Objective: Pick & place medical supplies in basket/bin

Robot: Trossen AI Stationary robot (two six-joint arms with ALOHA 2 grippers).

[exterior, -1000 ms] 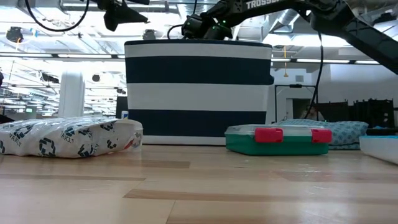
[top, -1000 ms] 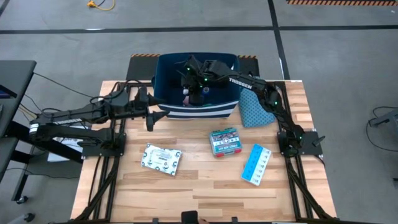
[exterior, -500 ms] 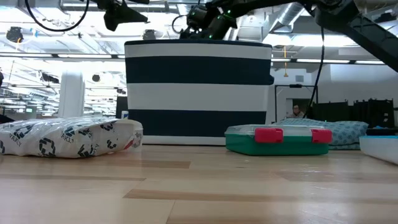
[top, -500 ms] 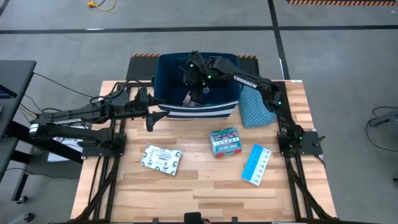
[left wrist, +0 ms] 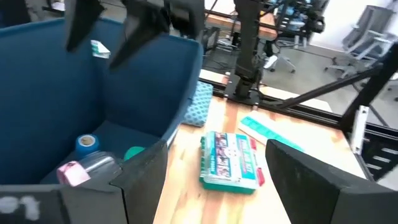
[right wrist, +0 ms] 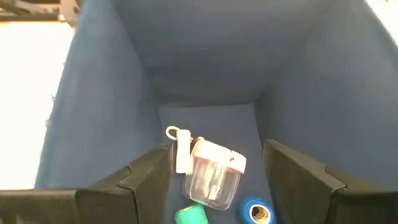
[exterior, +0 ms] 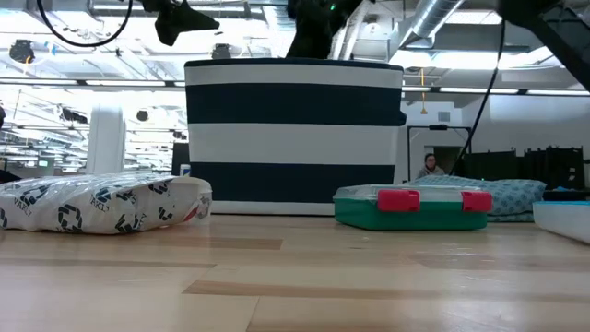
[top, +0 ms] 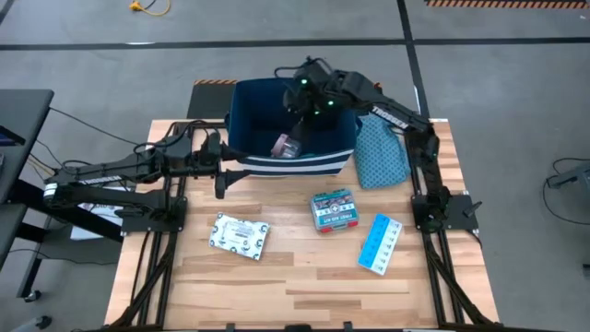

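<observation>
The dark navy bin (top: pixel 247 111) with white stripes (exterior: pixel 293 138) stands at the table's far middle. On its floor lie a clear container with a pink cap (right wrist: pixel 214 171), a white tube (right wrist: pixel 181 149), a green roll (right wrist: pixel 189 214) and a blue roll (right wrist: pixel 256 211). My right gripper (top: pixel 304 109) hangs open above the bin's opening, empty. My left gripper (top: pixel 221 175) waits open beside the bin's near left corner. On the table lie a white packet (top: pixel 238 234), a teal-and-red box (top: pixel 333 209) and a light blue pill organiser (top: pixel 379 243).
A teal patterned cloth bag (top: pixel 380 157) lies against the bin's right side. There is bare wood along the table's near edge. Beyond the table, in the low view, a person (exterior: pixel 429 164) sits far off in the room.
My right gripper has risen out of the bin and drawn back toward the table's far right. The clear pink-capped container stays on the bin's floor, uncovered as the gripper leaves it.
</observation>
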